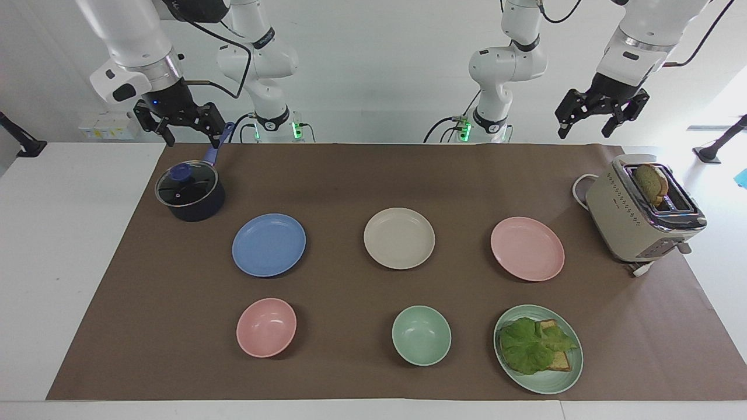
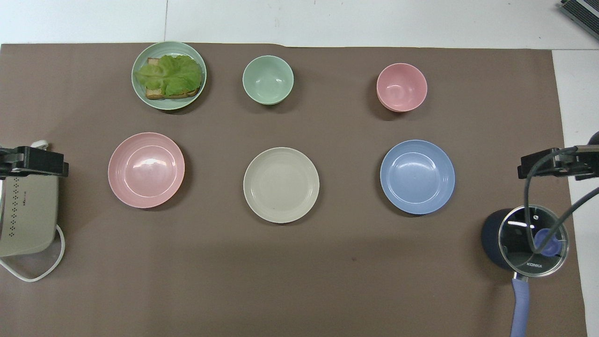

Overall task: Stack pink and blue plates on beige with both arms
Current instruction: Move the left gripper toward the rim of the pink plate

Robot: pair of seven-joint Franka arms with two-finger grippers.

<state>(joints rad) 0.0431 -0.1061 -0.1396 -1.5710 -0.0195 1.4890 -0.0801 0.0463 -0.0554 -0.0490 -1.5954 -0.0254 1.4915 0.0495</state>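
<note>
Beige plate (image 1: 399, 238) lies between blue plate (image 1: 268, 244) and pink plate (image 1: 527, 248). Farther off: pink bowl (image 1: 266, 327), green bowl (image 1: 421, 335), lettuce plate (image 1: 538, 349). Left gripper (image 1: 601, 119) is open over the toaster (image 1: 642, 213); right gripper (image 1: 180, 129) is open over the lidded pot (image 1: 189, 191).

Pink plate (image 2: 146, 170), beige plate (image 2: 281, 185) and blue plate (image 2: 417, 177) lie apart in a row, seemingly bare

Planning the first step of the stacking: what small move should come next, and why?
Probably lower the open left gripper toward the pink plate, on its end of the table. Both grippers hang raised and empty, the right gripper over the pot, and nothing sits on the beige plate yet.
</note>
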